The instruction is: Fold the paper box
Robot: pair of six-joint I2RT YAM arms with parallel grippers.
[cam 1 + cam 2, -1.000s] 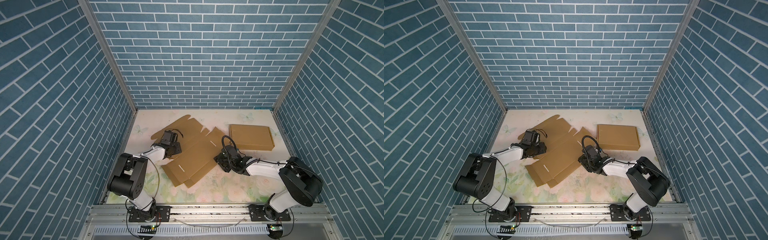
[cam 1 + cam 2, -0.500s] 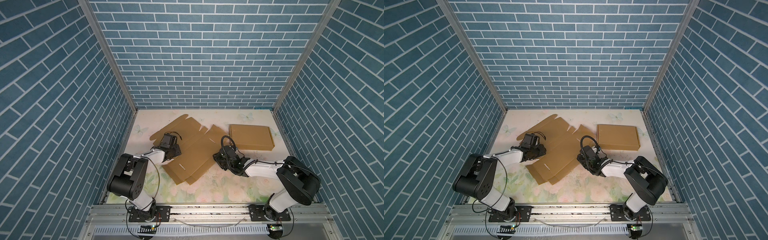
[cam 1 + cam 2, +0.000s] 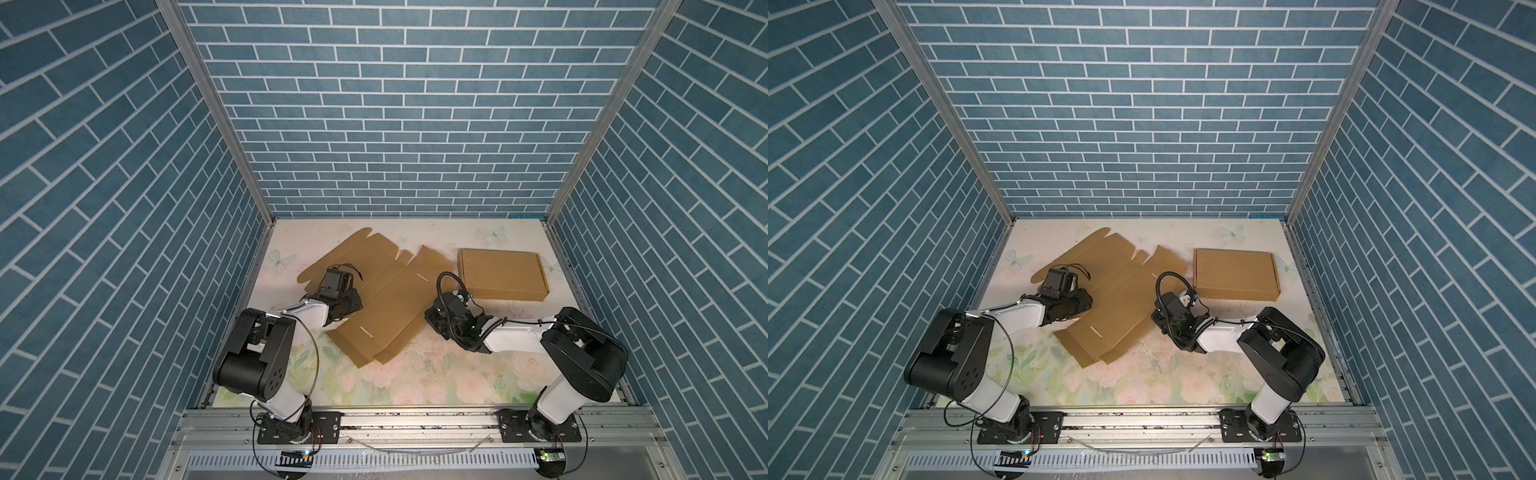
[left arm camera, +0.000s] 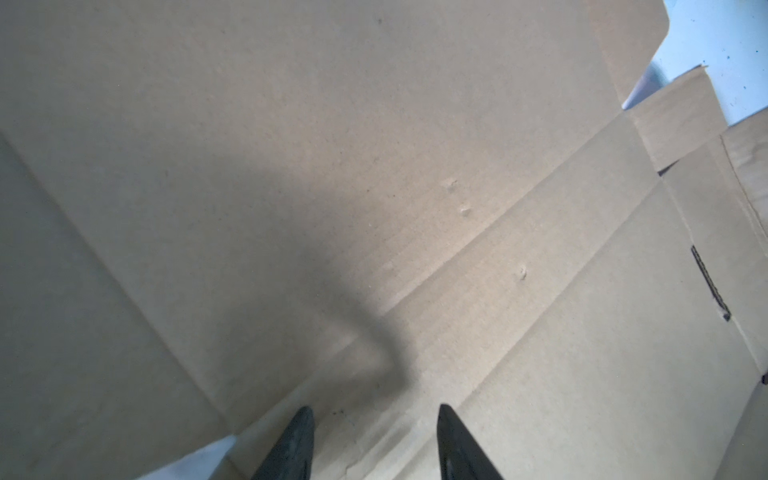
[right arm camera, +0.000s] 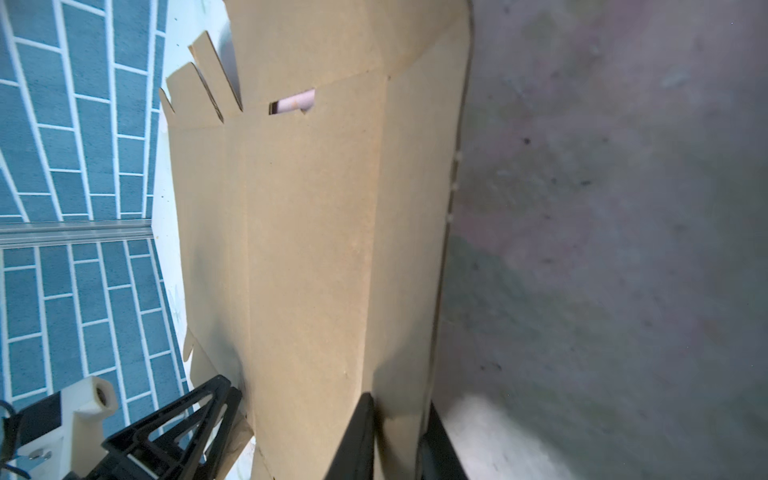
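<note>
The paper box (image 3: 386,299) (image 3: 1121,291) is a flat brown cardboard blank with creases and slots, lying at an angle mid-table. My left gripper (image 3: 353,301) (image 3: 1086,301) is over its left part. In the left wrist view the left gripper (image 4: 374,415) is open, its dark fingertips (image 4: 305,419) just above the cardboard (image 4: 374,166) with nothing between them. My right gripper (image 3: 430,322) (image 3: 1156,320) is at the blank's right edge. In the right wrist view the right gripper (image 5: 397,415) has one finger on top of the edge flap (image 5: 403,291) and one beneath it, closing on the flap.
A second brown box (image 3: 500,280) (image 3: 1235,278), folded shut, lies at the back right, close behind the right arm. The floral table cover (image 3: 415,382) is bare toward the front. Blue brick-pattern walls close in three sides, with a metal rail (image 3: 415,419) along the front.
The right gripper has stayed at the blank's right edge and its jaws have narrowed onto the flap. The left gripper has stayed open on the blank's left part.
</note>
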